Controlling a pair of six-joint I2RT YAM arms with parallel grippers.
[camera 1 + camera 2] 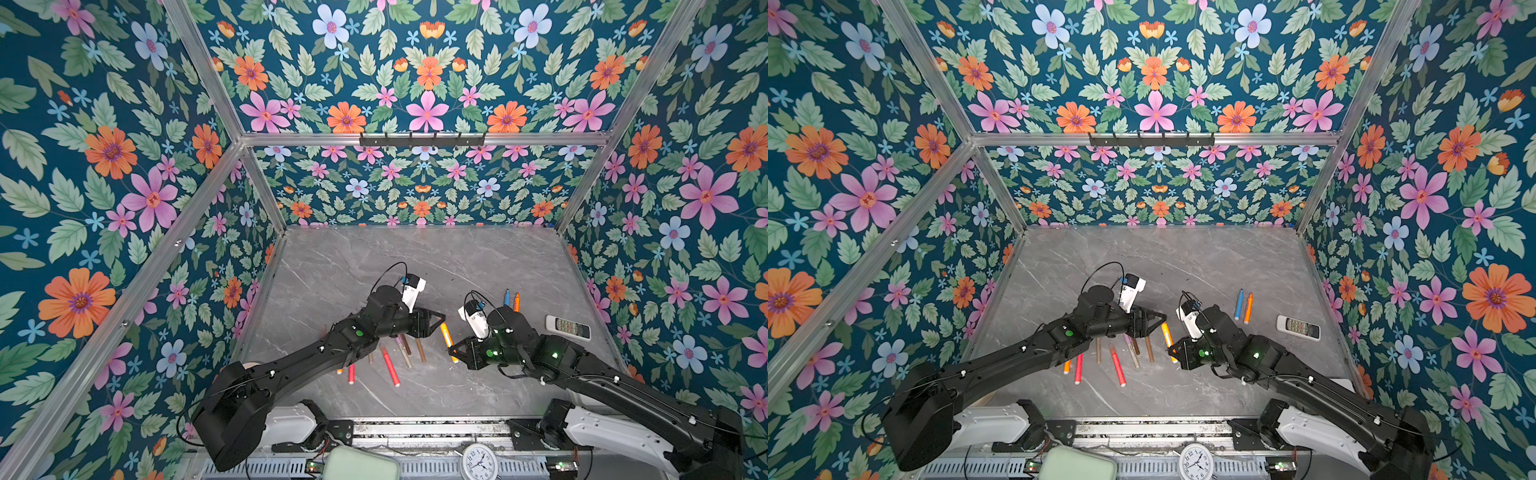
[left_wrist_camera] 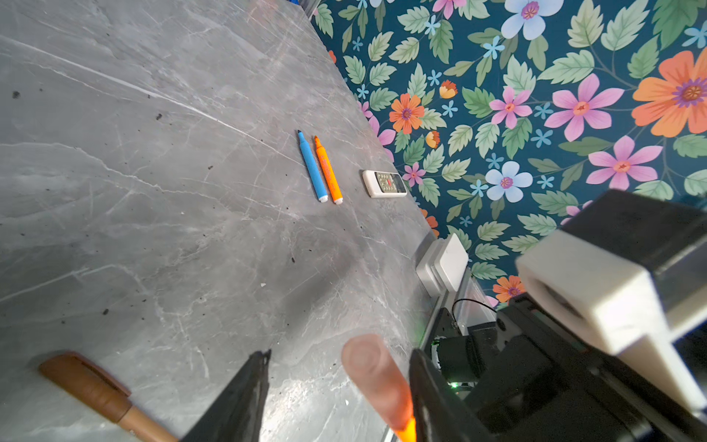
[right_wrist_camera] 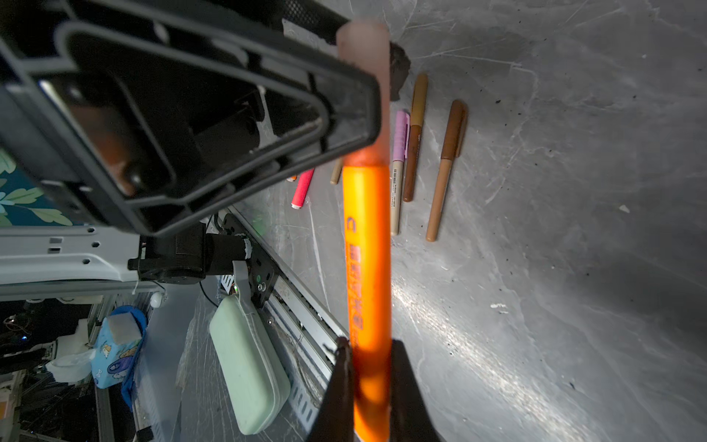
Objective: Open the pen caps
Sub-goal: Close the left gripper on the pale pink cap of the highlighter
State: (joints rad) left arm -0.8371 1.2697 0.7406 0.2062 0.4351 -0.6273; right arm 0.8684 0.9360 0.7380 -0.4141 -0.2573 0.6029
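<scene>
Now both claws meet at one orange pen

Above the middle of the worktop point(image 1: 415, 266), the right claw point(image 1: 452, 349) is clamped on the near end of the orange pen point(image 3: 369, 248), holding it off the surface. Its translucent pink cap point(image 2: 373, 379) sits on the far end, between the left claw's point(image 1: 1163, 318) half-spread jaws, with one finger right beside it and the other apart. To the left lie capped brown pens point(image 3: 445, 172) and red pens point(image 1: 390, 365). Far right, a blue pen point(image 2: 313, 172) and a second orange pen point(image 2: 328, 170) lie side by side near a white remote point(image 2: 384, 183).
</scene>
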